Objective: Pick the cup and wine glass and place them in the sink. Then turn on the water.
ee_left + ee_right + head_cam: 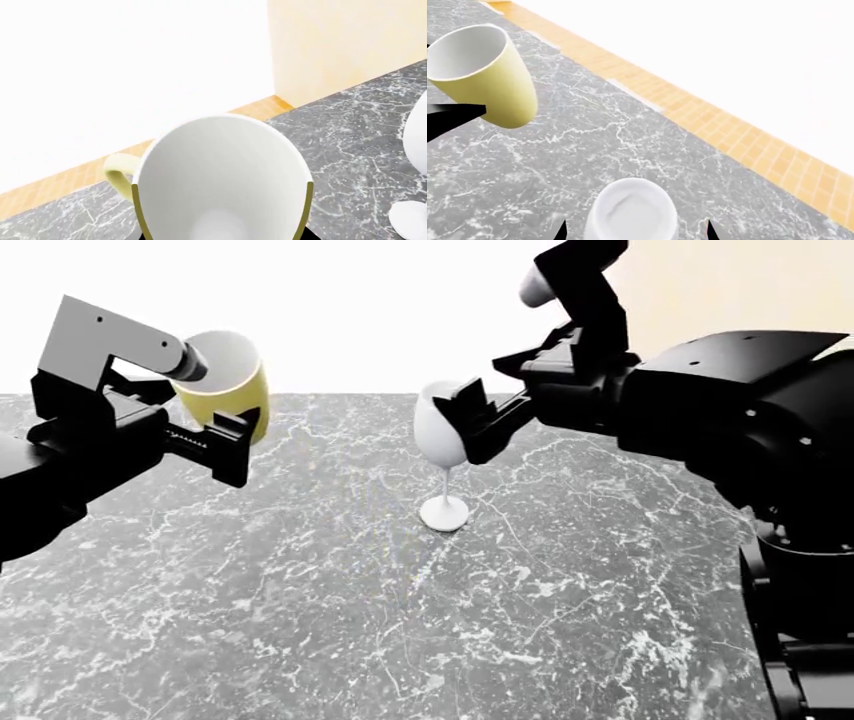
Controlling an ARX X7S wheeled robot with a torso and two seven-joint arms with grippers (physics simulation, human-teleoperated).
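Cup (230, 380) rides lifted and tilted in left gripper (220, 445), fingers clamped on its wall; rigid, light, prob slick glaze. Wine glass (442, 455) stands upright on marble counter (400, 620), foot down. Right gripper (478, 420) is at the bowl w/ jaws spread either side, not visibly closed. Top-heavy, thin stem looks fragile, so grip bowl, not stem. Sink not in view.
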